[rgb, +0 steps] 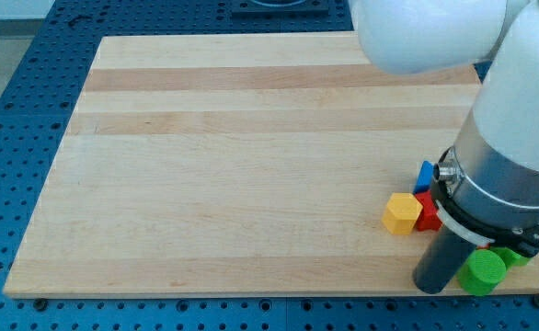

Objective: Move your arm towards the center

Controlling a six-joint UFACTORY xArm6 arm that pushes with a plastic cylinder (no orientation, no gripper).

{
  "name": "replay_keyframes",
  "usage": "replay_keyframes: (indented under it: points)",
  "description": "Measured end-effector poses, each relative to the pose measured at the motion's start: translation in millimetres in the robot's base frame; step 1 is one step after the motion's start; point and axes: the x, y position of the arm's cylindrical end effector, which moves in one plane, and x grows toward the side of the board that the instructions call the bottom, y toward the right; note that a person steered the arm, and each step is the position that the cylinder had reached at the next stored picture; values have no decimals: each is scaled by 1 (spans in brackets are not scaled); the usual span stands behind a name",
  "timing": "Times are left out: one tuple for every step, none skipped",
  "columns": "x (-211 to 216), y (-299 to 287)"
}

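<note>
item: my tip [429,287], dark rod end, resting low at the view's right near the board's bottom edge, just left of the green cylinder [483,272]; no pincer fitted, so nothing released or clenched

step: travel to centre judged not yet begun

next move: a slide up and toward the view's left, away from the cluster

nearby: yellow block [402,213], red block [427,212], blue block [424,176], a second green block [511,256] partly hidden by the arm

support: wooden board [233,165], pale, striped
</note>
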Motion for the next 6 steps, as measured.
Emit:
replay_keyframes:
  points:
    - [0,-1]
    - [-1,-2]
    - [-1,-23]
    - [-40,-116]
    - [-87,-177]
    - [-169,-196]
